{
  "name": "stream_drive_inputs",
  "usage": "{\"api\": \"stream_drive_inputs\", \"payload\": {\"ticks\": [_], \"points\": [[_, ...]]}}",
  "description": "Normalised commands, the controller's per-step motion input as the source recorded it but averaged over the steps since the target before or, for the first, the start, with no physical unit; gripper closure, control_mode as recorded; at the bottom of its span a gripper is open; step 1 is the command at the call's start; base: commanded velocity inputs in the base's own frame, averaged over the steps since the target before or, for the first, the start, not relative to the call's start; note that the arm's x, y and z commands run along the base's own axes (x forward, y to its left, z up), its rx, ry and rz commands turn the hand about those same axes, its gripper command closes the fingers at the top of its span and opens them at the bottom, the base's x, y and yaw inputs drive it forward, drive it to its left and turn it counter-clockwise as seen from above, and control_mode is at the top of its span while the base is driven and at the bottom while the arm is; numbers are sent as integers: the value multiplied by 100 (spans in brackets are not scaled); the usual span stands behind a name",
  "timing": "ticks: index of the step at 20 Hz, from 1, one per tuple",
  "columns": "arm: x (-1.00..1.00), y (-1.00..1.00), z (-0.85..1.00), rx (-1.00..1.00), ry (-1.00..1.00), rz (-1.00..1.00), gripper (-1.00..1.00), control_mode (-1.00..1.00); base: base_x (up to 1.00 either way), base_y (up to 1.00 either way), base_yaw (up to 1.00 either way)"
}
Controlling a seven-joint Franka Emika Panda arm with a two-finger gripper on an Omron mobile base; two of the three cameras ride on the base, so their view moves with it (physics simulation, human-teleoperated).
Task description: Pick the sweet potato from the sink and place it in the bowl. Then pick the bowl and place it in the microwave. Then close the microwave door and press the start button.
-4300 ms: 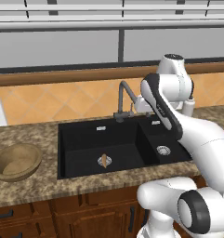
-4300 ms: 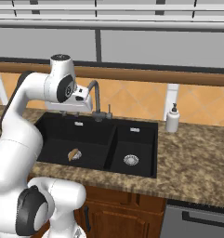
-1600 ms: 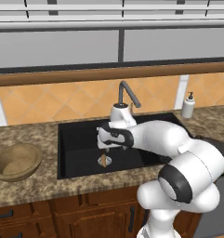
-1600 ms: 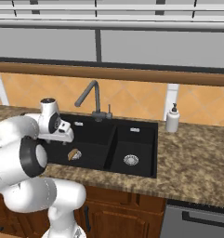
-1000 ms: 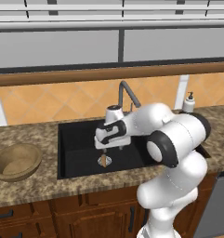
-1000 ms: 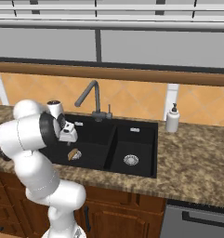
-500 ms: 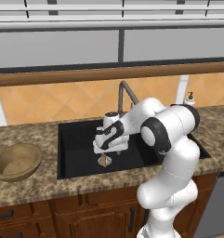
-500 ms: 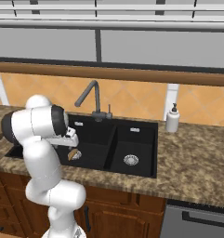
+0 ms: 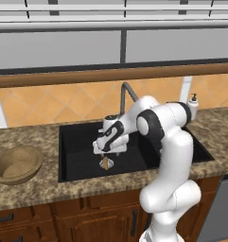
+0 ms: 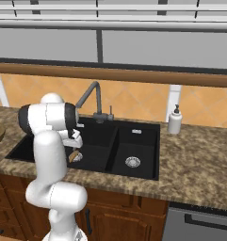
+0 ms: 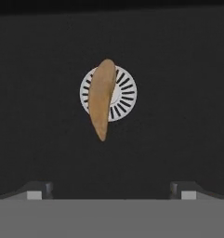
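Wide-open, empty hand (image 9: 106, 153) poised above the sweet potato (image 11: 102, 98) on the sink (image 9: 77, 165) drain; bowl (image 9: 16, 163) empty, every step remaining.

The sweet potato (image 11: 102, 98) — oblong, orange-brown, tapered at both ends — lies flat across the round metal drain in the left basin of the black sink (image 9: 77, 142). The bowl (image 9: 16, 163) — light brown wood, wide, thick-rimmed — sits upright on the counter well left of the sink.
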Motion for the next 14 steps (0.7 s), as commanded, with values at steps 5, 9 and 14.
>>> {"api": "stream_drive_inputs", "payload": {"ticks": [5, 9, 14], "points": [[21, 22, -47, 0, 0, -2, -100, -100, 0, 0, 0], [31, 21, -46, 0, 0, -3, -100, -100, 0, 0, 0], [19, 1, -31, 0, 3, -1, -100, -100, 0, 0, 0]]}}
